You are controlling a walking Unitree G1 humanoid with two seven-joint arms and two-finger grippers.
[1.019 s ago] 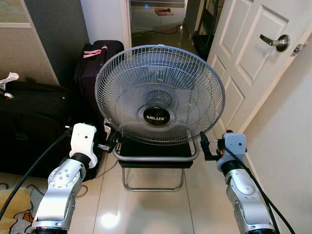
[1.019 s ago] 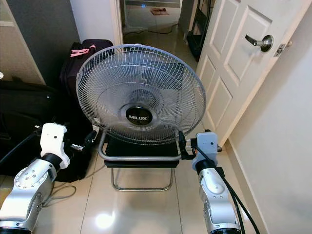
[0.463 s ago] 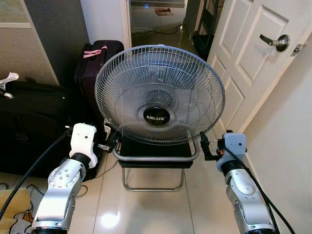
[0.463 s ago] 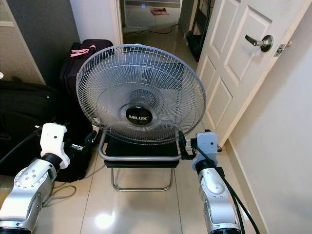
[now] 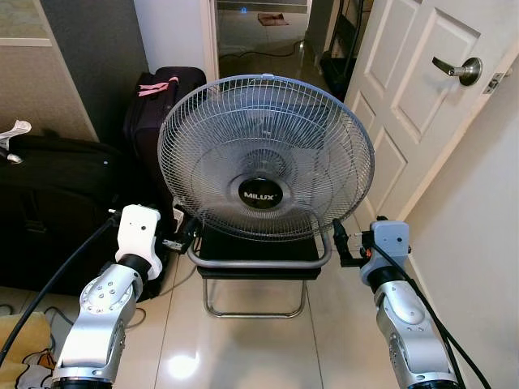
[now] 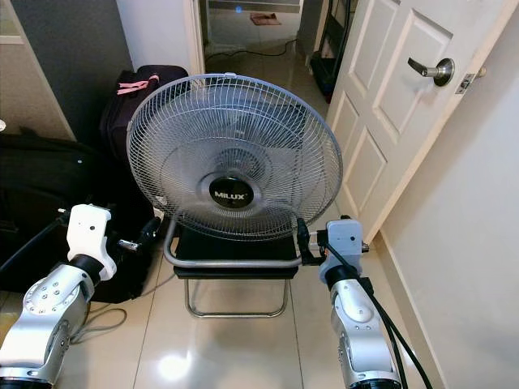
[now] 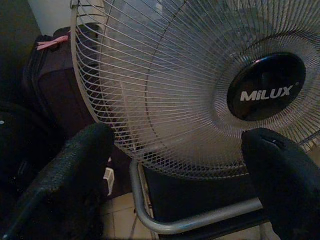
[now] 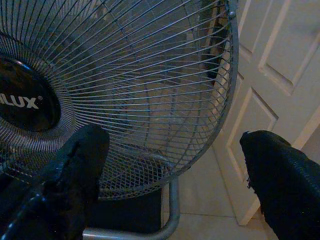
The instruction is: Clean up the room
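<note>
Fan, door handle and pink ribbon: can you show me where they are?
fan [image 5: 260, 195]: left eye view, on the black MILUX hub of its grille.
door handle [image 5: 459, 70]: left eye view, on the silver lever.
pink ribbon [image 5: 157, 87]: left eye view, atop the dark suitcase.

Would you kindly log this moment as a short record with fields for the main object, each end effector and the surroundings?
main object: fan, grille tilted back, on a metal tube stand
left end effector: open, beside the stand's left corner
right end effector: open, beside the stand's right corner
behind fan: dark suitcase
right side: white door, ajar
floor: glossy tiles
</note>
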